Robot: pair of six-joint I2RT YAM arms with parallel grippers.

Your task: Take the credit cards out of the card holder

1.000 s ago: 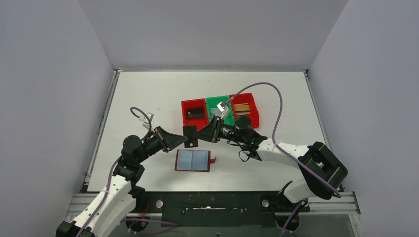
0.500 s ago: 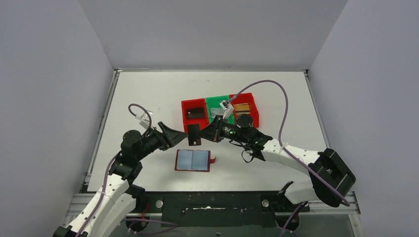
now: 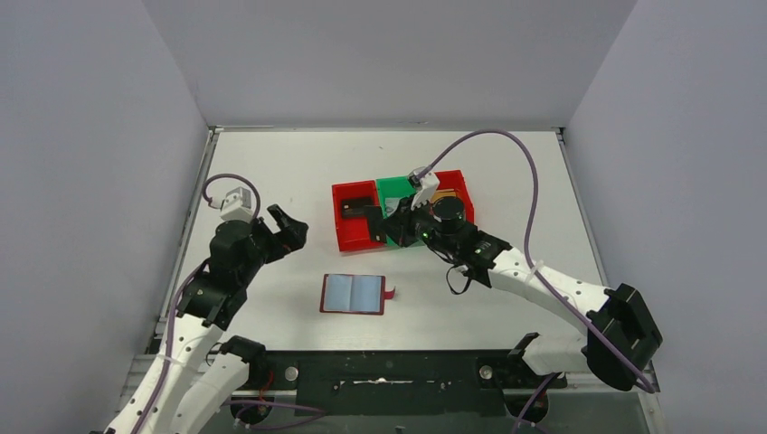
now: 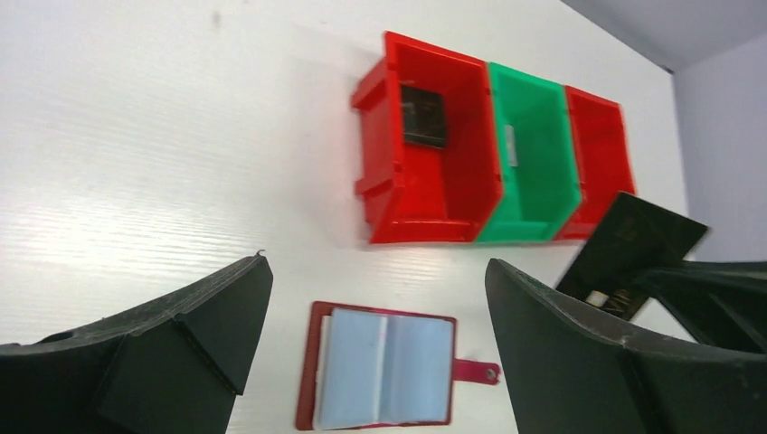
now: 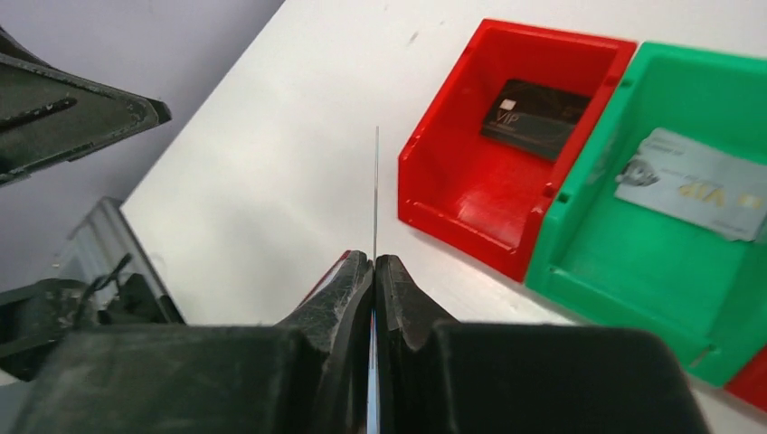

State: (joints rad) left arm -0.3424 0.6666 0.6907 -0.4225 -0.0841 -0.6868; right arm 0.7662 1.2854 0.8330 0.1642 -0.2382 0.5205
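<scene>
The dark red card holder (image 3: 353,294) lies open on the table, its pale blue sleeves (image 4: 384,366) facing up. My right gripper (image 5: 374,262) is shut on a dark credit card (image 4: 633,253), seen edge-on (image 5: 375,199) in the right wrist view. It holds the card at the near edge of the left red bin (image 3: 355,217). Another dark card (image 5: 534,117) lies in that bin. A silvery card (image 5: 696,181) lies in the green bin (image 3: 395,193). My left gripper (image 3: 285,226) hangs open and holds nothing, up and left of the holder (image 4: 384,366).
A second red bin (image 3: 452,188) stands right of the green one, partly hidden by the right arm. The three bins (image 4: 488,154) form a row at mid-table. Grey walls close in both sides. A purple cable (image 3: 506,154) arches over the right arm.
The left gripper opened, let go of the dark card and drew back to the left. The right gripper shut on that card and carried it back toward the left red bin.
</scene>
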